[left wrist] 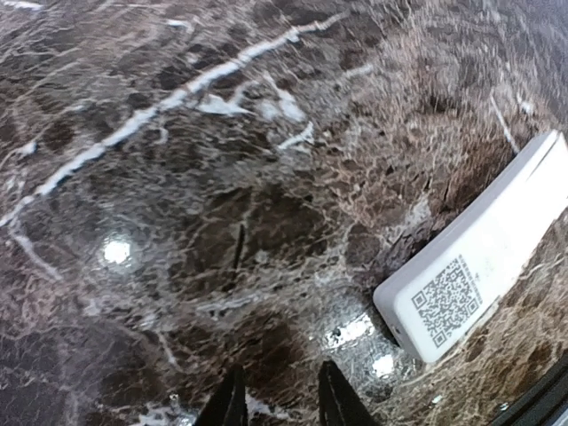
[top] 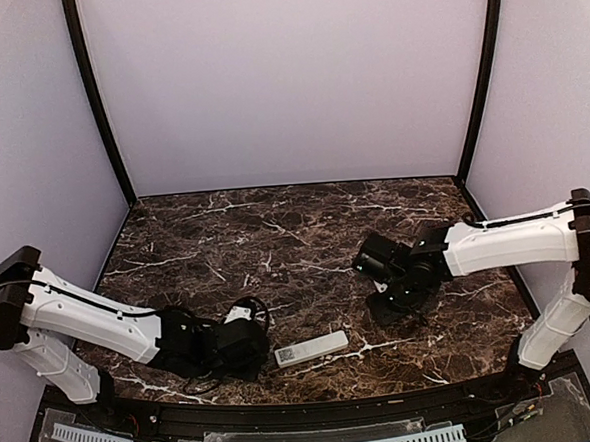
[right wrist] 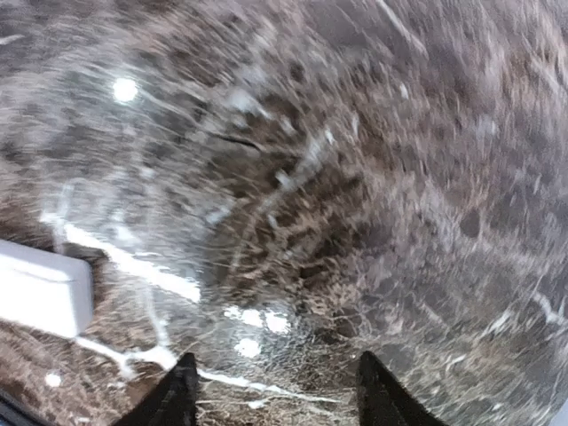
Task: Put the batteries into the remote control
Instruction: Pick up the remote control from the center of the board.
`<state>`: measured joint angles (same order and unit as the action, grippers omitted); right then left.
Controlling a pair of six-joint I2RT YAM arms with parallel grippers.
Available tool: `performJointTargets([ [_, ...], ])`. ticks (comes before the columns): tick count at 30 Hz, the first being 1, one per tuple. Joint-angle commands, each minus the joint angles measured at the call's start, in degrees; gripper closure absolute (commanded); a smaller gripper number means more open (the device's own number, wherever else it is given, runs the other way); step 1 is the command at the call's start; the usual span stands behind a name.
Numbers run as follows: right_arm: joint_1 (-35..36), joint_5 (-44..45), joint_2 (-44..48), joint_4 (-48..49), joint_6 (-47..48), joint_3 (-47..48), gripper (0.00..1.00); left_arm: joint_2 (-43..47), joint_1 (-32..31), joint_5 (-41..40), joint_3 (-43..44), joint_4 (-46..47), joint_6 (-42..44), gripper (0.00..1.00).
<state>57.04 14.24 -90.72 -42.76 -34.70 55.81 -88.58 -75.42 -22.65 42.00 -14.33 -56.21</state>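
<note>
Pincers both stand parted and grip nothing: our left gripper [left wrist: 280, 401] narrowly, just beside the remote control's [left wrist: 479, 266] QR-labelled end, our right gripper [right wrist: 277, 390] wide, farther off beyond its other end. We see the remote lying flat on the marble table [top: 276, 232].

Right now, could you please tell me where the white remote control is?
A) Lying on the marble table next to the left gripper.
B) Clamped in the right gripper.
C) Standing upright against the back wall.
A: the remote control lies flat on the table near its front edge, close beside the left gripper but not held by it.
</note>
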Motion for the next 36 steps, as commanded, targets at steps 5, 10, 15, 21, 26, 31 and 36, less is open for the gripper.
performJointTargets([
  [5, 7.32, -22.74, 10.32, 19.75, 48.32, 5.47, 0.17, 20.69, -0.26, -12.81, -4.02, -8.03, 2.28, 0.50],
  [10, 8.64, -36.03, 2.03, 18.75, 63.25, 9.87, 0.16, 29.72, -0.26, -20.38, -4.94, -9.82, 6.77, 0.03],
  [15, 9.32, -33.61, -9.81, 16.28, 67.68, 15.83, 0.20, 36.18, -0.19, -23.99, -6.00, -9.94, 10.86, 0.01],
  [21, 9.24, -30.41, -18.19, 18.08, 69.41, 18.64, 0.20, 38.81, -0.17, -25.67, -6.61, -11.03, 12.58, 0.01],
  [26, 9.30, -27.66, -22.78, 17.86, 68.98, 19.64, 0.21, 39.17, -0.17, -25.27, -7.34, -11.06, 12.85, 0.01],
  [31, 9.31, -26.99, -24.93, 16.19, 68.54, 20.55, 0.31, 39.18, -0.22, -24.39, -7.72, -9.70, 15.92, 0.01],
  [36, 9.47, -26.70, -26.20, 14.14, 67.82, 22.05, 0.61, 39.39, -0.19, -23.62, -7.80, -7.35, 19.70, 0.01],
])
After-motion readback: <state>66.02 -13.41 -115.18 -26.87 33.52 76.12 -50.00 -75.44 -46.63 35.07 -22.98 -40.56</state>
